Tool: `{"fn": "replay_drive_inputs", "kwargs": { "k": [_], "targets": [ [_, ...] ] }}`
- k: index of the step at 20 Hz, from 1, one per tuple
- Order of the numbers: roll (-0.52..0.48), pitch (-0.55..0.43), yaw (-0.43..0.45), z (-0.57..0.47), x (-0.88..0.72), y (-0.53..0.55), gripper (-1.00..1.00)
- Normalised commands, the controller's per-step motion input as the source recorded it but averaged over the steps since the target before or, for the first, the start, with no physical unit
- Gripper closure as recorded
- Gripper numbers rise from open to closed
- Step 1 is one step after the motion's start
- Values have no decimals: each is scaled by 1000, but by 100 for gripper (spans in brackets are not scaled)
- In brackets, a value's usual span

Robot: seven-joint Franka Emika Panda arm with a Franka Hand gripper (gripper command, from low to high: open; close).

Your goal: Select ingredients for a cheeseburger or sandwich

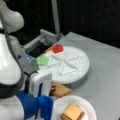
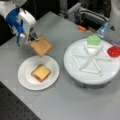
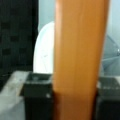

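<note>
- Where the grey table [image 2: 75, 105] filled both front views, the white sectioned turntable [image 2: 92, 62] was the largest thing on it and serves as landmark.
- Robot arm [image 1: 10, 65]: white body with blue wrist, standing at a front view's left of the turntable [image 1: 75, 72].
- White round plate [image 2: 27, 80]: on the table, near the turntable, toward a front view's left; the same plate [image 1: 87, 105] sat below the turntable toward a front view's bottom.
- Gripper [image 2: 32, 37]: above the table, well apart from the turntable, just beyond the plate's far rim; closed on a tan bread square [image 2: 41, 45], held by one edge and tilted. In the wrist view the bread [image 3: 80, 60] stood clamped between the dark fingers [image 3: 37, 100].
- Sandwich stack [image 2: 41, 72]: on the plate, yellow cheese on top, brown layer beneath.
- Green piece [image 2: 93, 40]: in a turntable compartment at the far edge.
- Red disc [image 2: 114, 51]: in the neighbouring compartment, at a front view's right rim.
</note>
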Motion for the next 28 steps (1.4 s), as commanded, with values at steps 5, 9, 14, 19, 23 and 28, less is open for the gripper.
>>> {"fn": "replay_drive_inputs", "kwargs": {
  "k": [5,9,14,19,23,28],
  "targets": [
    [-336,162,167,-26,345,-43,100],
    [-407,154,112,36,279,36,100],
    [-404,145,68,88,203,115,100],
    [-398,125,22,71,142,159,100],
    [-421,78,-25,6,90,190,100],
    [-369,62,-62,-8,-5,238,100]
  ]
}}
